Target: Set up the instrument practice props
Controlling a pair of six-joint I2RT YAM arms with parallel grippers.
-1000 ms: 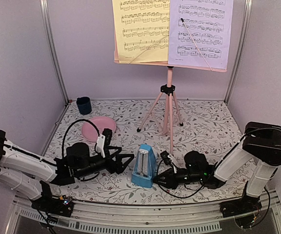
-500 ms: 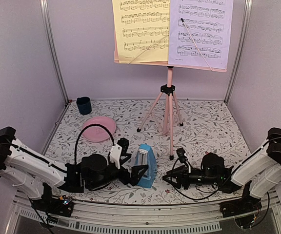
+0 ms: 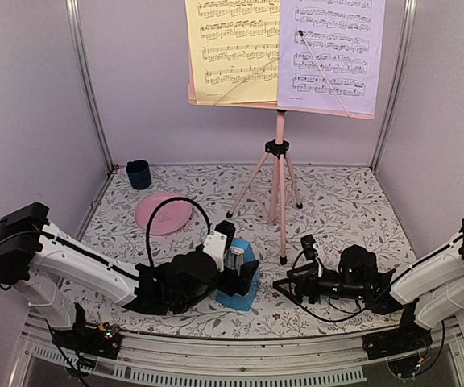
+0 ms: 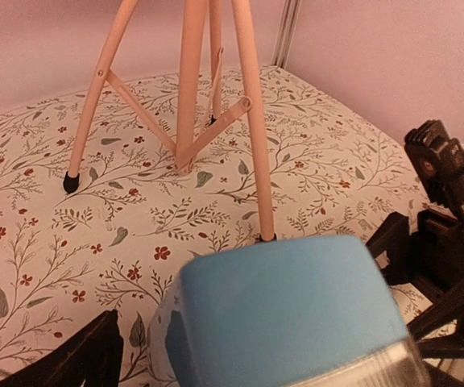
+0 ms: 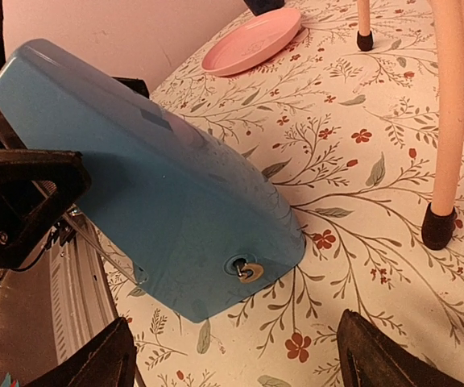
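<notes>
Blue metronome (image 5: 159,193) | upright on the bench (image 5: 361,161), now between the spread left fingers (image 4: 87,359), grip not yet closed | right fingers (image 5: 385,351) have released it, spread wide, drawn back just beyond its base | likely handover for placement

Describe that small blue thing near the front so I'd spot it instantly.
Find the tall pink music stand on the flowered table. Just left of its nearest foot stands the metronome: the only light-blue pyramid there, while the plate nearby is flat and pink.
</notes>
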